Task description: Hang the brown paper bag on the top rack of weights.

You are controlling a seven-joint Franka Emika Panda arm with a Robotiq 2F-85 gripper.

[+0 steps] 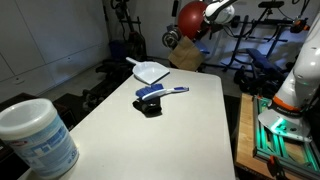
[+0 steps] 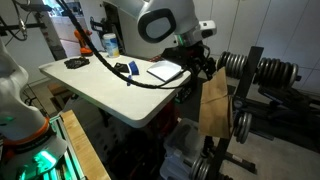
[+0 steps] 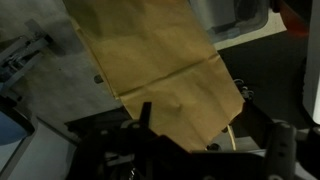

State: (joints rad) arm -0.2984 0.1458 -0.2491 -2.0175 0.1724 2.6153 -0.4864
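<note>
The brown paper bag [image 2: 215,103] hangs at my opening gripper [image 2: 201,62] just past the table's far end, right beside the weight rack [image 2: 262,72] with its dark plates. In an exterior view the bag [image 1: 186,56] shows beyond the table under the arm. In the wrist view the bag [image 3: 160,75] fills the frame, running down into the dark jaws [image 3: 200,150], which are opening at its top edge. Whether the bag touches the rack I cannot tell.
The white table [image 2: 105,85] holds a dustpan [image 1: 150,72], a blue-handled brush [image 1: 158,94] on a black item, and a white tub [image 1: 38,135] at the near corner. Lower weight plates [image 2: 240,125] sit under the bag. Exercise gear stands behind.
</note>
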